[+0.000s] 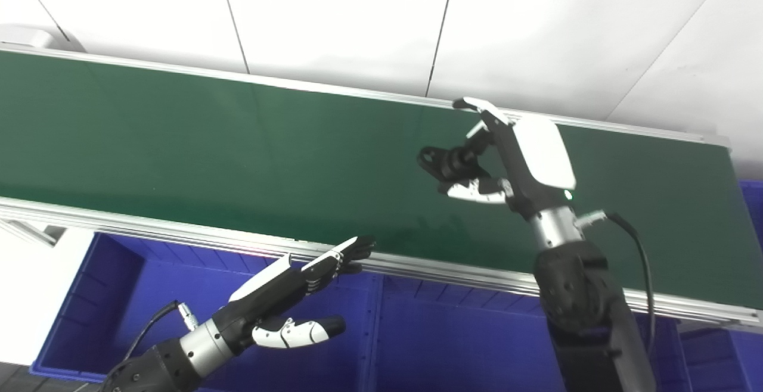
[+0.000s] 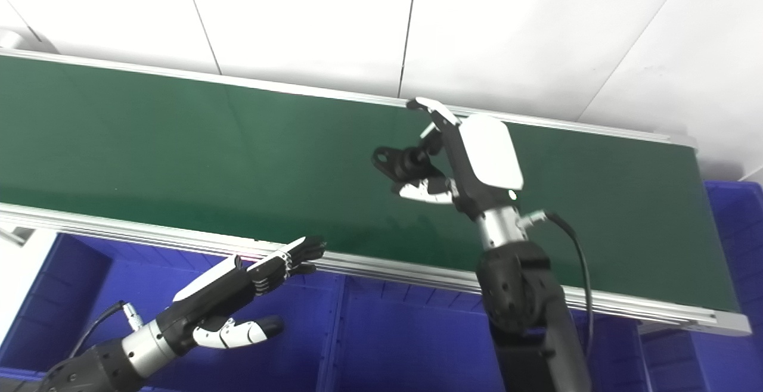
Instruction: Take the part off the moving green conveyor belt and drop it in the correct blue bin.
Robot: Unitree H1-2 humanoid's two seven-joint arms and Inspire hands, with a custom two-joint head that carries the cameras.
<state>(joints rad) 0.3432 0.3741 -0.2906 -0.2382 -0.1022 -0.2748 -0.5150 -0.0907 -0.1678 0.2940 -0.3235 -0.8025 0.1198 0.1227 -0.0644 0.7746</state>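
A small black part [image 1: 444, 161] with round eyelets is held over the green conveyor belt [image 1: 238, 148], right of its middle. My right hand [image 1: 506, 154] is shut on the part, pinching it between fingers and thumb; it also shows in the right eye view [image 2: 459, 156], with the part [image 2: 398, 162]. My left hand [image 1: 298, 294] is open and empty, fingers stretched out, over a blue bin [image 1: 149, 296] in front of the belt's near rail.
The belt's aluminium near rail [image 1: 179, 231] runs across the picture. A second blue bin [image 1: 453, 344] lies under my right arm, and a blue bin edge [image 2: 736, 219] shows at the far right. A white wall stands behind the belt.
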